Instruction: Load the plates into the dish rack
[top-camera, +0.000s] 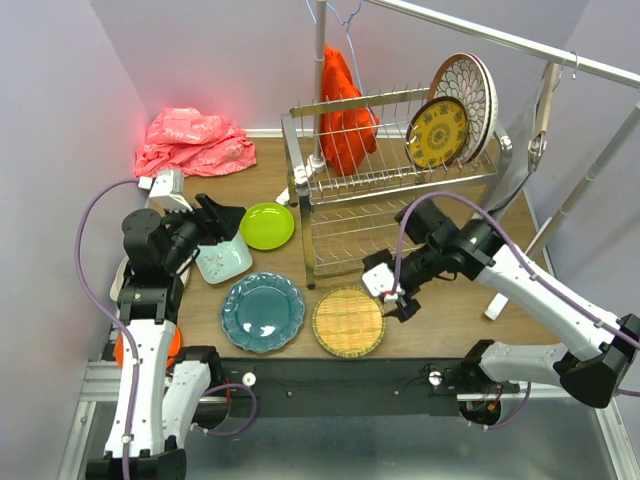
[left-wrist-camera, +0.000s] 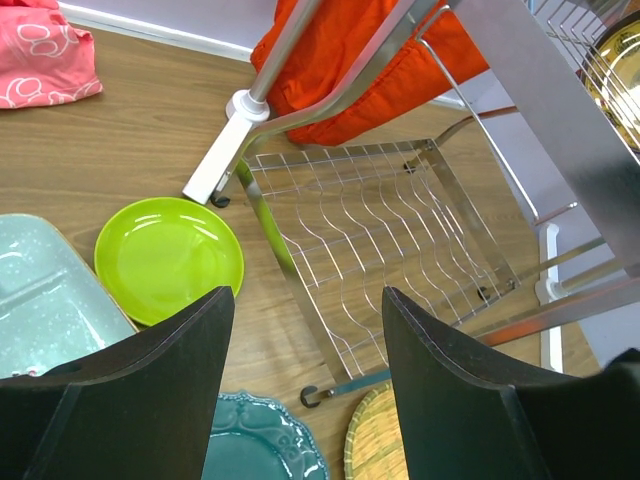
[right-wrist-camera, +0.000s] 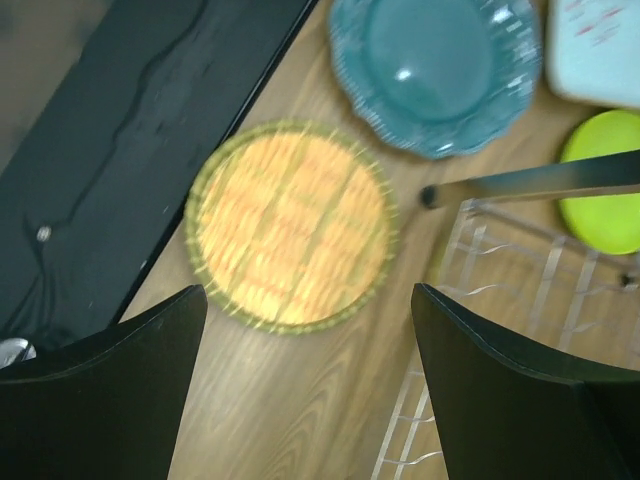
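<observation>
A: Where is your right arm sitting?

B: I am seeing it bent low over the table. The right claw (top-camera: 395, 295) is hanging wide apart, holding nothing, just above the woven yellow plate (top-camera: 348, 322).

A: And the left arm?

B: It is pointing toward the dish rack (top-camera: 390, 190). The left claw (top-camera: 222, 222) is gaping too, holding nothing, over the mint tray (top-camera: 224, 262), near the lime green plate (top-camera: 267, 225). 3 plates (top-camera: 438, 132) are standing in the rack's top tier.

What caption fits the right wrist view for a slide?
Open right end effector poised over the woven-yellow plate, beside the dish rack.
</observation>
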